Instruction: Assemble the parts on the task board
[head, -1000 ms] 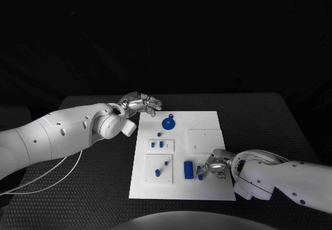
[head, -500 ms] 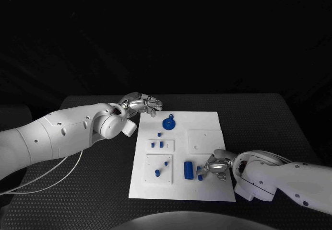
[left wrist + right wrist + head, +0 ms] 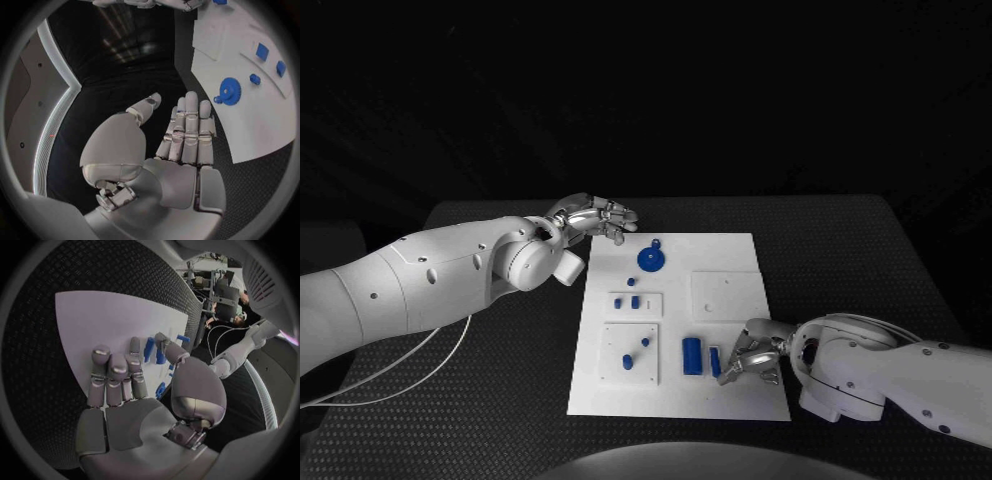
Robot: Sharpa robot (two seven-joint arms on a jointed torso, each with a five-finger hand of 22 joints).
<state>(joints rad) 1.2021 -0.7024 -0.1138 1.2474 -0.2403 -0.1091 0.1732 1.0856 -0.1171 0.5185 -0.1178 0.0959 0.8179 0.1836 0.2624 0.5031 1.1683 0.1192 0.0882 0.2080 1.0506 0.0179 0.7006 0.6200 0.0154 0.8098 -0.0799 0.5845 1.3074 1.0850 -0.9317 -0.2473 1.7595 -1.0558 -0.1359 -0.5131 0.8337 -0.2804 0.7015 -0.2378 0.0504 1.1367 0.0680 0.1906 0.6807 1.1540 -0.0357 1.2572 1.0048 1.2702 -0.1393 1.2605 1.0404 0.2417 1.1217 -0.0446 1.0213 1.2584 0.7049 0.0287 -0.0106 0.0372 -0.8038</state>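
- The right hand (image 3: 751, 352) is lowered over the near right part of the task board (image 3: 733, 255), fingers (image 3: 135, 371) stretched out, nothing gripped.
- A small blue part (image 3: 715, 361) is below its fingertips, beside a blue cylinder (image 3: 691, 355).
- The left hand (image 3: 599, 218) is held open and empty at the board's far left corner.
- A blue gear (image 3: 651, 259) is seen near it.

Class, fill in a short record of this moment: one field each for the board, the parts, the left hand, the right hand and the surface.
board: white task board flat in the middle of the table
parts: blue gear at the far end; blue bar lying at the near end; other small blue pieces between
left hand: left hand off the board's far left corner, fingers apart, holding nothing
right hand: right hand over the board's near right end, fingertips by a small blue piece; grip unclear
surface: black table
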